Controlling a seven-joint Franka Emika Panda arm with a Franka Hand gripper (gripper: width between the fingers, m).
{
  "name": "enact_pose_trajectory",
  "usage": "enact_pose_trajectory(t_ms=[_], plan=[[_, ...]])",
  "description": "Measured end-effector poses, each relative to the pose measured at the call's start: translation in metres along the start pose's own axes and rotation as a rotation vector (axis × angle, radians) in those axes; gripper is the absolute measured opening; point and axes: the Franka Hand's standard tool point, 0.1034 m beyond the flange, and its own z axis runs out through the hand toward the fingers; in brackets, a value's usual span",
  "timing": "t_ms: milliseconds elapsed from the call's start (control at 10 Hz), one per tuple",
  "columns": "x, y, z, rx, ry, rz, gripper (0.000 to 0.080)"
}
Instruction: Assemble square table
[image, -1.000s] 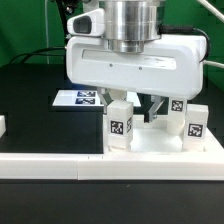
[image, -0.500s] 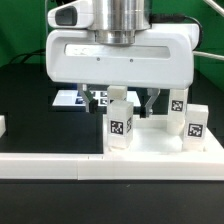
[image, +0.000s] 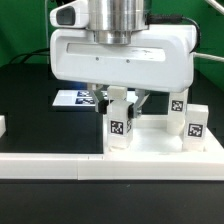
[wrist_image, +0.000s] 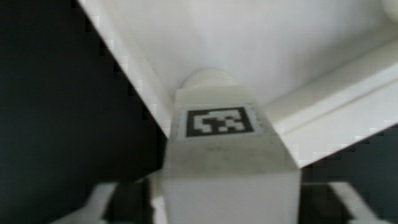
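The claw (image: 119, 98) was slightly lower and more to the exterior view's right a second ago — now it has moved over the front leg (image: 118, 122). Its fingers (image: 105, 99) were wide apart just before, and now they have moved in close beside the leg's top

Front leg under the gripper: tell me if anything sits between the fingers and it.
Nothing visible does. The gripper is right over the front leg, a finger on each side in the wrist view, with only the leg between them.

Legs (image: 118, 125) crowd the hand (image: 122, 97); rightward room seems tight.
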Motion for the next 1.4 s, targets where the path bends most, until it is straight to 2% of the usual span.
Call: enact_pose_trajectory(t_ms=[400,700,800,1000,1100,1400], plan=[[0.0002,0.0017,0.0005,-0.002,0.000,0.332,0.0289],[-0.0018,0.0044,0.0012,0.003,0.017,0.785,0.0289],[-0.0026,0.0057,0.0015,0.012,0.002,0.971,0.0290],[-0.0029,0.0068,0.0014,0.052,-0.069,1.245,0.0290],[-0.0014,0.0082,-0.0001,0.051,-0.123,1.441,0.0291],[-0.0023,0.0074,0.0012,0.052,-0.120,1.412,0.0291]])
